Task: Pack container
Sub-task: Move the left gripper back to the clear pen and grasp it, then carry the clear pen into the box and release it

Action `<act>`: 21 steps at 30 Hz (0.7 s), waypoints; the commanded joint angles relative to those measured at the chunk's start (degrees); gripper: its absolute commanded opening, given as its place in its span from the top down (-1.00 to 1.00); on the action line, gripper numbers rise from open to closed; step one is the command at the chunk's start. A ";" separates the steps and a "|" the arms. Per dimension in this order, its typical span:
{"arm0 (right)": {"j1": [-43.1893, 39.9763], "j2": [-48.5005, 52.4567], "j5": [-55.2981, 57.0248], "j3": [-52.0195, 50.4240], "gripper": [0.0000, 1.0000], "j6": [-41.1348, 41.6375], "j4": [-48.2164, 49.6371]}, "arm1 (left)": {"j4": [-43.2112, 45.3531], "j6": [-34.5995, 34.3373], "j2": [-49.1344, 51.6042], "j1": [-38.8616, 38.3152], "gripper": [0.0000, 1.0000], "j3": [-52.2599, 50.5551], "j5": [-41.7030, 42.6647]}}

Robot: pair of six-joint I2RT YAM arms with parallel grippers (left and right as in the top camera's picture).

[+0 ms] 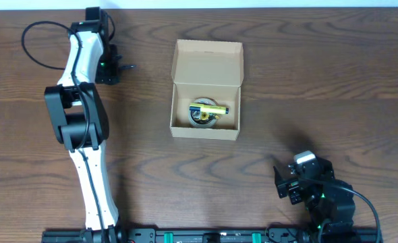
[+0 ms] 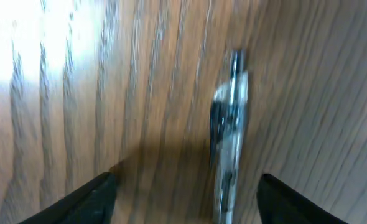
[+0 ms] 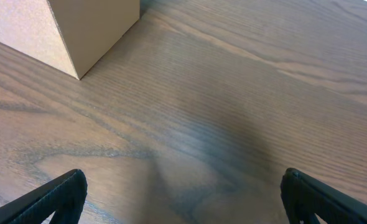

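Cardboard box sits mid-table, lid flap thrown open on its far side, upright. Inside it there's a tape roll with a yellow item lying across the top; I can't make out what the yellow item is.

Left gripper is well off to the left of the box, level with its open flap. The jaws are spread, with a pen lying on the wood between them, nearer the right-hand finger. Neither finger touches it, so nothing is grasped. The wrist view is blurry, but the pen looks clear and silvery.

Right gripper is near the right front of the box, well apart from it, with the jaws wide and only bare table between them. One corner of the box shows in its view.

Handling, my guess:
- **Box:** it's light and its thin walls will flex or dent. It will likely skid on the smooth wood if nudged. Don't pinch a wall hard. To shut it, push the flap by its free edge, with the other arm steadying a side wall.
- **Pen:** it's light, stiff, smooth and round, so it may roll or squirt out of a grip. Best taken mid-barrel, squeezed across its width, then dropped in beside the roll.
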 commanded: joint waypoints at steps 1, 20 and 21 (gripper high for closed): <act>-0.46 -0.35 -0.02 -0.15 -0.98 0.59 -0.09 | -0.44 0.87 0.55 1.11 -0.43 1.31 1.31; -0.46 -0.35 -0.02 -0.15 -0.98 0.59 -0.11 | -1.42 5.44 3.52 1.11 0.41 1.31 8.46; -0.46 -0.35 -0.02 -0.15 -0.99 0.59 -0.11 | -1.60 5.79 3.52 1.07 0.47 1.31 8.52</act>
